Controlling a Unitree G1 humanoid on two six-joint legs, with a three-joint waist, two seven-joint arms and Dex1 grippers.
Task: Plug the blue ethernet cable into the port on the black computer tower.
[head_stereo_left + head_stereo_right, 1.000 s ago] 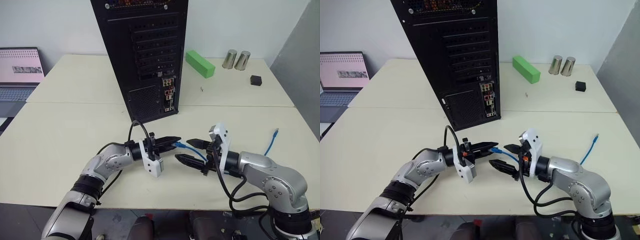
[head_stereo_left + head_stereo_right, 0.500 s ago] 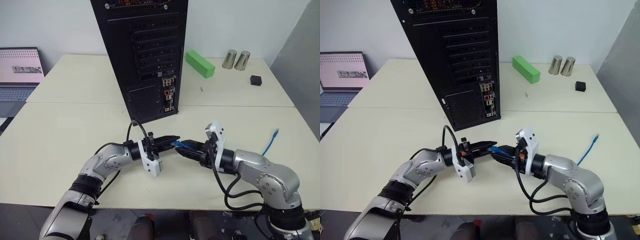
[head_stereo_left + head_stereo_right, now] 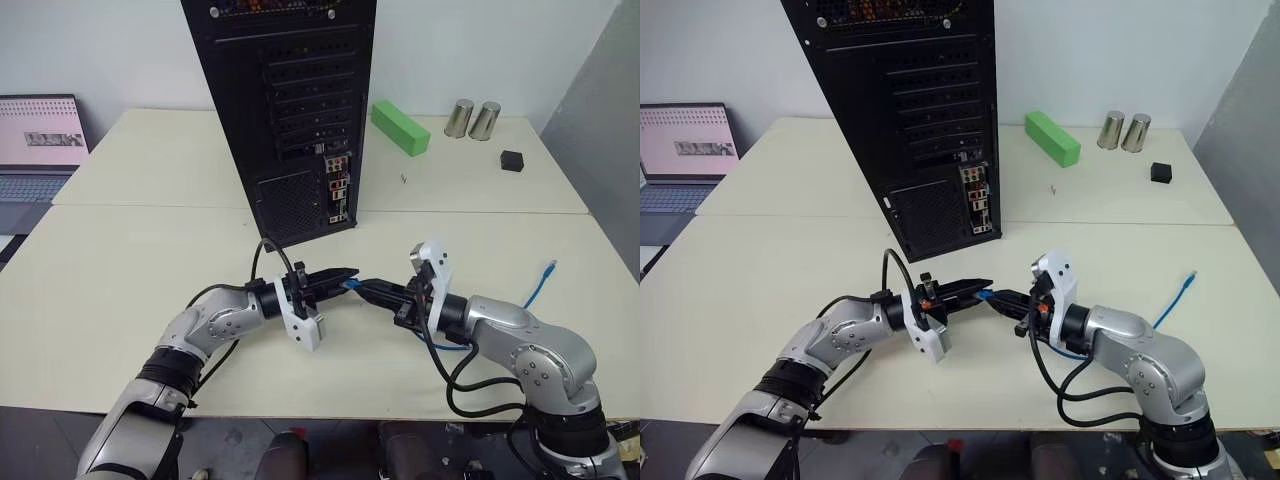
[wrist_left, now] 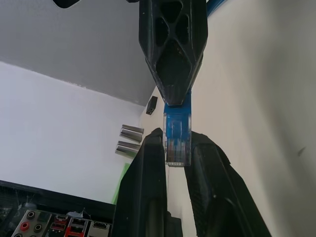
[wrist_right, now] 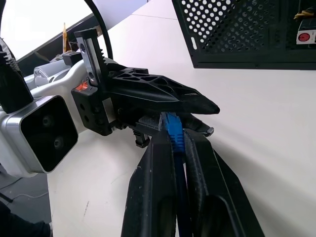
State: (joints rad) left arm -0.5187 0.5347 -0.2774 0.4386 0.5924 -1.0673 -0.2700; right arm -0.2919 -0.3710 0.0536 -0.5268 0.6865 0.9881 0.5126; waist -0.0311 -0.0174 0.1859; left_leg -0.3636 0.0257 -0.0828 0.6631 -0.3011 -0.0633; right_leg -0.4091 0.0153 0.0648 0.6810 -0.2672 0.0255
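Note:
The blue ethernet cable's clear plug [image 4: 177,148] sits pinched between the tips of my left gripper [image 3: 348,275], which is shut on it and points to the right. My right gripper [image 3: 366,289] meets it tip to tip and is shut on the blue cable [image 5: 173,129] just behind the plug. The cord trails under my right arm, and its far end [image 3: 543,282] lies on the table at the right. The black computer tower [image 3: 290,100] stands beyond both grippers, rear panel facing me. The port lies somewhere in its coloured connector strip [image 3: 338,190]; I cannot single it out.
A laptop [image 3: 40,140] is at the far left. A green block [image 3: 400,127], two metal cans [image 3: 472,118] and a small black cube [image 3: 512,160] stand at the back right. Open tabletop [image 3: 150,260] stretches between the grippers and the tower.
My right gripper, open a second ago, has closed in on the left gripper's tips and shut on the cable behind the plug. The left gripper has kept still, holding the plug.

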